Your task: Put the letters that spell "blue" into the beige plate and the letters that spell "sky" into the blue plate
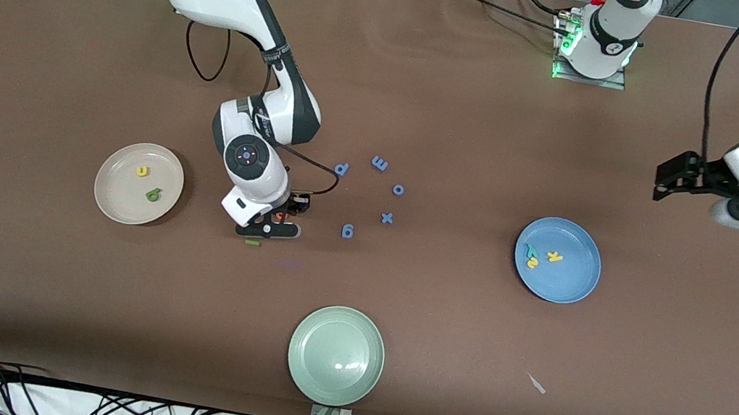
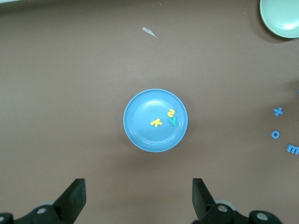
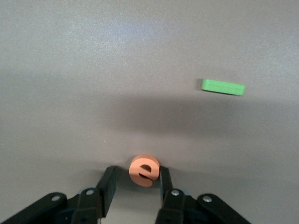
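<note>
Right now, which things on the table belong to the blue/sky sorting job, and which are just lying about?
Job:
beige plate with yellow u and green b
orange e between the right claw fingers
green l on the table
blue plate with s, k, y

Lying about:
pale green plate
blue letters

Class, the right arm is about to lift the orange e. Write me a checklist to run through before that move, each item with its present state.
1. Orange e sits between the right hand's fingers: ok.
2. Grip fully closed on the e: not yet.
3. Green l lies apart from the hand: ok.
4. Beige plate has room; it holds only u and b: ok.
5. Left hand open, moving above the blue plate: ok.
6. s, k, y in the blue plate: ok.
</note>
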Motion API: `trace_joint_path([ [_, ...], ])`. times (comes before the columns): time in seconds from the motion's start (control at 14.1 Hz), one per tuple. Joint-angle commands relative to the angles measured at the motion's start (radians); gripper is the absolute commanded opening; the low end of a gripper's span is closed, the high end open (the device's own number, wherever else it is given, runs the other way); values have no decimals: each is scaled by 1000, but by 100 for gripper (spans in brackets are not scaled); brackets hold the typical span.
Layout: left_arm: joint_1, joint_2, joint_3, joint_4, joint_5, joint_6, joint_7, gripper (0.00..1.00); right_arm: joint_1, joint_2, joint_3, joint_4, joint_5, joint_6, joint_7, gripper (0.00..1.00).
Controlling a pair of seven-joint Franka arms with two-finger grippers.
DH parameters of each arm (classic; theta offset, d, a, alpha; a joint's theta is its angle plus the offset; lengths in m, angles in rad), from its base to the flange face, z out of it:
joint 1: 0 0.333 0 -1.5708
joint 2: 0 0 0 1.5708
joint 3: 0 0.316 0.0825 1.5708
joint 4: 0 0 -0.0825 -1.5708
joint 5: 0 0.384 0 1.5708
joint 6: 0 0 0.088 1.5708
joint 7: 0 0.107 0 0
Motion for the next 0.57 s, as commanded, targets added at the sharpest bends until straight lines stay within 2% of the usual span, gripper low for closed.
trace_joint_path([
  [0.0,-34,-115,30,-132,-13,81,9,100,-3,6,0,10,17,4,-8,38],
  [0.07,-34,-165,35,-198,-11,85,15,100,-3,8,-1,10,17,6,-8,31],
  [0.21,-24,-183,35,-222,-10,89,15,100,-4,8,-1,8,15,13,-10,19],
  [0.49,-20,-164,30,-214,-10,84,-3,100,-10,18,-3,5,15,43,-10,16],
])
